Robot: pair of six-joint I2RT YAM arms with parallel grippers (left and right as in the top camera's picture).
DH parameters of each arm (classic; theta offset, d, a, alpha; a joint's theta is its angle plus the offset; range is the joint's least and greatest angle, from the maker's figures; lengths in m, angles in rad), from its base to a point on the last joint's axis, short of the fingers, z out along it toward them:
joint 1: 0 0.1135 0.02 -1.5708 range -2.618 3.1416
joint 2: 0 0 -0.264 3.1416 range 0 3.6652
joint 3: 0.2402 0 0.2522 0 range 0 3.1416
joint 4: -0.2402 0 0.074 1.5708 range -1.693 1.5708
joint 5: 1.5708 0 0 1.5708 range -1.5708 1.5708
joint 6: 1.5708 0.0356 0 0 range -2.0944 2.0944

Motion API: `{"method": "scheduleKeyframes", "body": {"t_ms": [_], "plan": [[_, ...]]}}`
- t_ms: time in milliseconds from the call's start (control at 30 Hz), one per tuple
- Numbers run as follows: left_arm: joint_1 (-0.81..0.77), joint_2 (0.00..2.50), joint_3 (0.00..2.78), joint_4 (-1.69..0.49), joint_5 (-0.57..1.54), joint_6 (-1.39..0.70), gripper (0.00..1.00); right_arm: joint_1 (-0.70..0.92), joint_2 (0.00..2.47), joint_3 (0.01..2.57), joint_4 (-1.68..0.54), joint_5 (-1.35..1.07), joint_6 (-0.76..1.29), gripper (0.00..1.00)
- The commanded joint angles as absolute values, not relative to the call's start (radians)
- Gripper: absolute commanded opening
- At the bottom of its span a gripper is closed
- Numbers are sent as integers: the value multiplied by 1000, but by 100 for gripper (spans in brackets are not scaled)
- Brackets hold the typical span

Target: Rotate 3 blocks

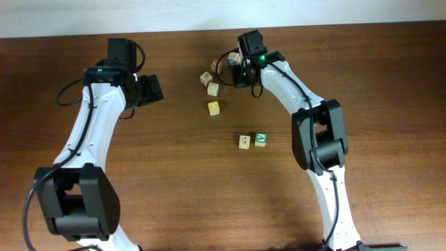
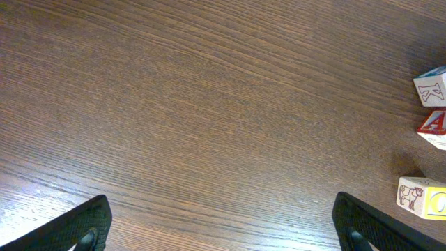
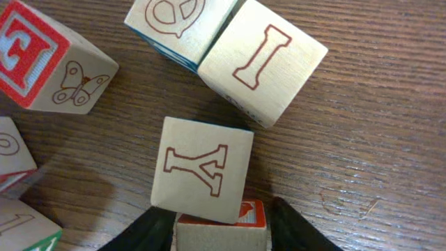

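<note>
My right gripper [image 3: 220, 233] at the back of the table [image 1: 242, 72] has its jaws against both sides of a pale cube with a red face [image 3: 244, 217]. A cube with a red outlined Y [image 3: 202, 169] overlaps that cube's far edge. Beyond lie an I cube [image 3: 262, 63] and a blue-sided block [image 3: 180, 22]. A green-cornered block [image 3: 21, 226] shows at lower left. A green-faced block [image 1: 260, 139] sits mid-table beside a pale cube [image 1: 244, 141]. My left gripper [image 2: 226, 233] is open over bare wood [image 1: 150, 89].
A red E cube with a butterfly [image 3: 42, 59] lies at the upper left of the right wrist view. A K cube [image 2: 432, 87], a red A cube [image 2: 435, 125] and a yellow-faced cow cube [image 2: 421, 197] line the left wrist view's right edge.
</note>
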State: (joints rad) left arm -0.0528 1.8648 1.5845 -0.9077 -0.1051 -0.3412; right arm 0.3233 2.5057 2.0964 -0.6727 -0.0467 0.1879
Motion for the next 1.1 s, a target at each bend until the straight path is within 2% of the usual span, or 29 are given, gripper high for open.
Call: {"method": "scheduleKeyframes", "body": {"t_ms": [0, 67, 233, 533, 667, 800, 1067], "plan": [[-52, 1876, 1604, -905, -101, -355, 99, 326, 2517, 2114, -703, -49, 219, 38], [-52, 1876, 1604, -905, -102, -355, 99, 326, 2506, 2137, -752, -49, 219, 33], [-52, 1876, 1604, -905, -101, -355, 99, 327, 2444, 2182, -876, -49, 245, 27], [-52, 1876, 1604, -915, -94, -354, 100, 356, 2301, 2197, -1237, -262, 296, 26], [-52, 1876, 1604, -918, -94, -355, 99, 390, 2296, 2194, -1375, -262, 293, 26], [-52, 1876, 1604, -918, -94, -355, 99, 440, 2297, 2126, -1368, -224, 317, 27], [-52, 1876, 1604, -918, -94, -354, 99, 556, 2297, 1920, -1178, -145, 471, 27]]}}
